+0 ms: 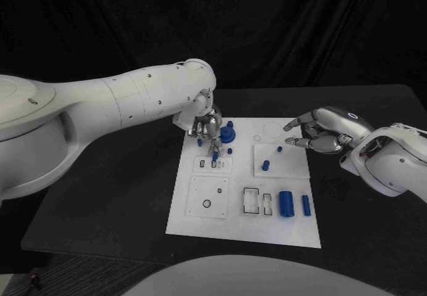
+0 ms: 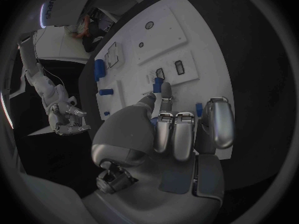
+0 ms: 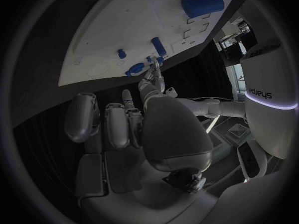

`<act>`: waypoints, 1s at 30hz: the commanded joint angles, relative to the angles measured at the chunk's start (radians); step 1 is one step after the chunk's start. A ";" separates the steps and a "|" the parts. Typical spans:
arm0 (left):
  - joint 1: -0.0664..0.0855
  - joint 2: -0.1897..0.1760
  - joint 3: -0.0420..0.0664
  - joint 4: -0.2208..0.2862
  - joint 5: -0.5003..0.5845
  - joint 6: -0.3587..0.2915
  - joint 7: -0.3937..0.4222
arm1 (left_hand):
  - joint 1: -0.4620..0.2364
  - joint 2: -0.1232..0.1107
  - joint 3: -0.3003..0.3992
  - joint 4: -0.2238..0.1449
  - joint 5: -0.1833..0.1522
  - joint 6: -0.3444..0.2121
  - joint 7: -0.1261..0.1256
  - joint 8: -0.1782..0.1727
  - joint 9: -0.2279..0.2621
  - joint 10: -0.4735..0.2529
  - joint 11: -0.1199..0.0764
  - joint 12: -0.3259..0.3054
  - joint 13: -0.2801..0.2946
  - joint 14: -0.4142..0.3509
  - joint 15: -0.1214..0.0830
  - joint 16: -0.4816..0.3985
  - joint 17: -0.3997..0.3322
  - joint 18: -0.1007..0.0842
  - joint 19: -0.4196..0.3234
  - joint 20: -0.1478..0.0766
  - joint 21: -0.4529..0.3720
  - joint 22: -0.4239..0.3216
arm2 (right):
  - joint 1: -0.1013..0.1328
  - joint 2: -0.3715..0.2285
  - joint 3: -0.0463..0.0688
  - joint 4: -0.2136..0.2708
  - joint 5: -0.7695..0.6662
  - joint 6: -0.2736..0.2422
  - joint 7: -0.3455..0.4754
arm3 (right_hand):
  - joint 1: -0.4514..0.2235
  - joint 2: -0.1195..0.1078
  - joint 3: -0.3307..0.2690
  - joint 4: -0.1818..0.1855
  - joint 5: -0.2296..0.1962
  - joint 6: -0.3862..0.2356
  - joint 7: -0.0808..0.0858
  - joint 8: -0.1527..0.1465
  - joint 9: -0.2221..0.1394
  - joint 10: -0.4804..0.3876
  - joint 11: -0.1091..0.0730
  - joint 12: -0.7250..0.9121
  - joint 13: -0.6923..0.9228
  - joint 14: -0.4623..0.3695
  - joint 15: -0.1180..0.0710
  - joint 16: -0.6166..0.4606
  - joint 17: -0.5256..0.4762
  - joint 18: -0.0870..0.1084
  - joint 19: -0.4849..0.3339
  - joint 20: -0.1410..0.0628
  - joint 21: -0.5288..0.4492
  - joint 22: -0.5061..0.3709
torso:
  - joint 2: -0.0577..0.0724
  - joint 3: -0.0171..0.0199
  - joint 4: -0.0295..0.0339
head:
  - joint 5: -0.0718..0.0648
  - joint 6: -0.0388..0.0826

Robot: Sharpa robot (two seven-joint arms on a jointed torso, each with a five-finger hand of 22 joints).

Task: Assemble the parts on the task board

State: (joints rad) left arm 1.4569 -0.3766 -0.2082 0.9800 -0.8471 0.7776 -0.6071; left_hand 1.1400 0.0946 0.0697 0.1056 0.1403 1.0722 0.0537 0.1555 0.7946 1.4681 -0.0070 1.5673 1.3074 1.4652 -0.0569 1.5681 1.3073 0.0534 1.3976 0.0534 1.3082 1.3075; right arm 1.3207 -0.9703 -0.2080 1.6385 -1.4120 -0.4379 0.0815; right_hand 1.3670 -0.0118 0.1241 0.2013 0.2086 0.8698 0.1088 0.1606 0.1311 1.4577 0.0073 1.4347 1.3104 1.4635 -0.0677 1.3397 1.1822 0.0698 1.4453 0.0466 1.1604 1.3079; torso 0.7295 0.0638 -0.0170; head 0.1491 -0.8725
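Blue peg (image 1: 215, 156) pinched in your left robot hand (image 1: 207, 126) at frame centre looks light, stiff and slick, so grip its upper end; right robot hand (image 1: 322, 132) hovers empty, fingers apart.

My head camera looks steeply down from above the black table (image 1: 107, 203), taking in the whole white board (image 1: 245, 231) from well apart. My left wrist camera sits close behind the left hand (image 2: 168, 134) and faces along the board (image 2: 199, 50). My right wrist camera sits close behind the right hand (image 3: 143, 124), facing the board (image 3: 124, 30) from its side. All three views share the board's surface.
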 commanded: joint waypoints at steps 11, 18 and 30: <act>-0.010 -0.001 -0.003 0.010 0.005 0.004 0.028 | 0.015 -0.013 0.058 -0.061 -0.007 -0.015 0.008 -0.056 -0.041 0.098 0.001 -0.001 0.260 0.106 0.003 0.003 0.263 0.016 -0.002 0.004 -0.009 0.145 | -0.002 0.000 0.001 0.000 -0.001 0.004 -0.012 | -0.003 0.005 0.004 -0.002 0.006 0.008 0.002 -0.004 -0.002 -0.004 0.001 -0.006 0.051 0.041 0.007 -0.005 -0.001 0.011 -0.004 0.001 -0.005 0.154 | 0.000 0.0007 0.0017 | -0.001 0.000; -0.010 -0.010 -0.003 0.021 0.005 -0.011 0.037 | 0.002 -0.016 0.066 -0.064 -0.019 -0.008 0.010 -0.066 -0.056 0.098 0.003 -0.001 0.259 0.106 0.005 0.003 0.263 0.016 -0.001 0.006 -0.011 0.147 | -0.002 -0.002 0.001 -0.002 -0.001 0.006 -0.014 | -0.003 0.005 0.004 -0.002 0.006 0.008 0.002 -0.004 -0.002 -0.004 0.001 -0.006 0.051 0.041 0.007 -0.005 -0.001 0.011 -0.004 0.001 -0.005 0.154 | 0.000 0.0002 0.0016 | 0.000 0.000; -0.010 -0.031 -0.003 0.052 0.005 -0.046 0.046 | 0.002 -0.017 0.092 -0.083 0.008 0.005 0.008 -0.077 -0.075 0.098 0.002 -0.001 0.260 0.106 0.004 0.003 0.263 0.015 0.004 0.007 -0.008 0.151 | -0.002 -0.005 0.001 -0.002 -0.001 0.008 -0.015 | -0.003 0.004 0.004 -0.003 0.006 0.009 0.002 -0.004 -0.002 -0.004 0.001 -0.006 0.051 0.041 0.007 -0.005 -0.002 0.011 -0.004 0.001 -0.007 0.153 | 0.000 0.0003 0.0030 | -0.001 0.000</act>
State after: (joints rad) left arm 1.4469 -0.4045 -0.2110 1.0274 -0.8430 0.7514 -0.5755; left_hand 1.1459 0.0806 0.1572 0.0221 0.1451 1.0699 0.0608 0.0823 0.7199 1.4681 -0.0070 1.5673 1.3074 1.4652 -0.0569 1.5681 1.3073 0.0534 1.3995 0.0554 1.3043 1.3074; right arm 1.3207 -0.9730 -0.2080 1.6356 -1.4119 -0.4355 0.0809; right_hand 1.3670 -0.0118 0.1241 0.2013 0.2085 0.8735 0.1125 0.1605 0.1305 1.4577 0.0073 1.4349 1.3100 1.4634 -0.0677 1.3397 1.1813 0.0698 1.4453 0.0466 1.1560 1.3076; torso 0.7295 0.0639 -0.0143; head 0.1489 -0.8725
